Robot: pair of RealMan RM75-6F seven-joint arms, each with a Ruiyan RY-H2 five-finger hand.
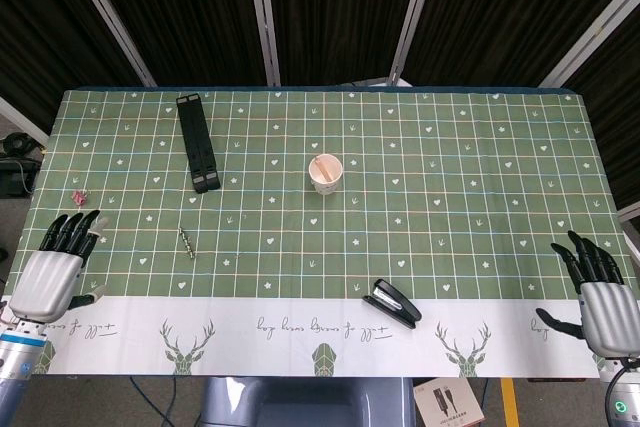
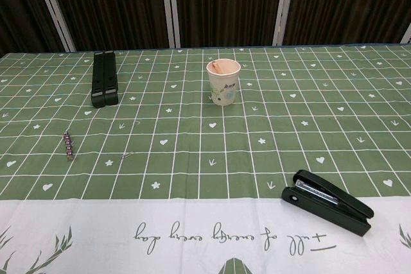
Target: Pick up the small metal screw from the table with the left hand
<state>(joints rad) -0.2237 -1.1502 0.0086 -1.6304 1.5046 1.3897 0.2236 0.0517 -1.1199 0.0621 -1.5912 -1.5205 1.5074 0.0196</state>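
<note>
Head view has the left hand (image 1: pixel 55 272) with fingers (image 1: pixel 72 230) spread and holding nothing, the small metal screw (image 1: pixel 187 241) lying on the tablecloth (image 1: pixel 450 187) well off to their right, right hand (image 1: pixel 600 297) likewise splayed and empty.

One screw (image 1: pixel 187 241), cup (image 1: pixel 325 173), stapler (image 1: pixel 391 303)

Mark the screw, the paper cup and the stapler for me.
screw (image 1: pixel 187 241), head view, middle of its shaft.
paper cup (image 2: pixel 223 86), chest view, front of its wall.
stapler (image 2: pixel 329 202), chest view, top of its black arm.
</note>
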